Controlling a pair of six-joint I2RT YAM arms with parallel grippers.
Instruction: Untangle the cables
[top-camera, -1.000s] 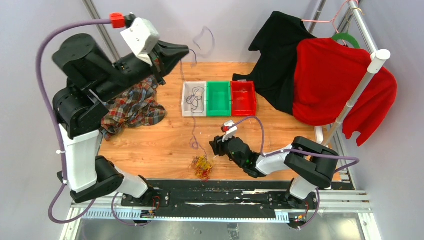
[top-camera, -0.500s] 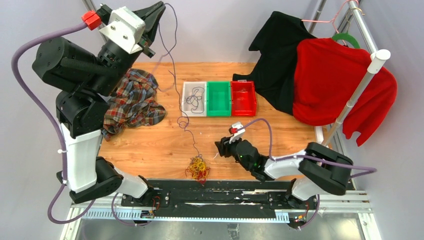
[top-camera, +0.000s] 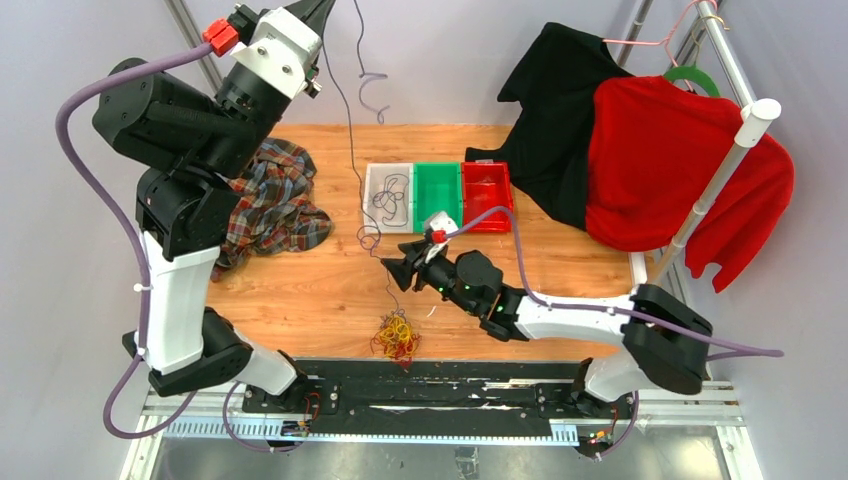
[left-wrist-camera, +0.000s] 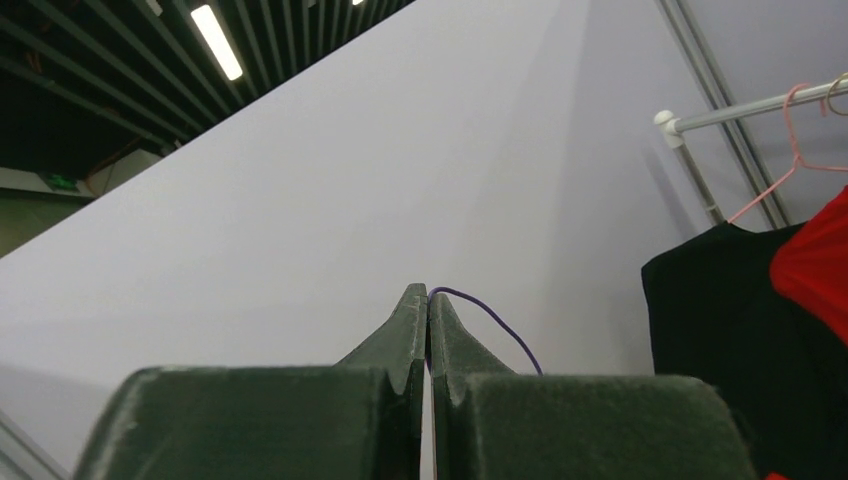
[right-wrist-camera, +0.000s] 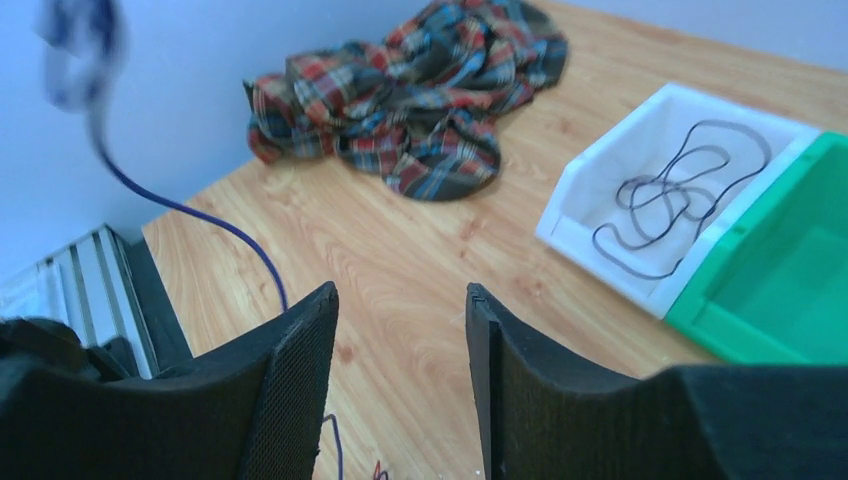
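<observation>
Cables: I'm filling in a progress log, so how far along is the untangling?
Done: one dark cable lies in the white bin. In hand: the left gripper holds a purple cable high; the right gripper is open beside it. Left: the yellow tangle, which that cable seems to run into.

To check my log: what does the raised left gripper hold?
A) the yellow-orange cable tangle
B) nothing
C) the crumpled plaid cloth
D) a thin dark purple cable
D: the left gripper is shut on the thin dark purple cable, which comes out between its fingertips.
</observation>
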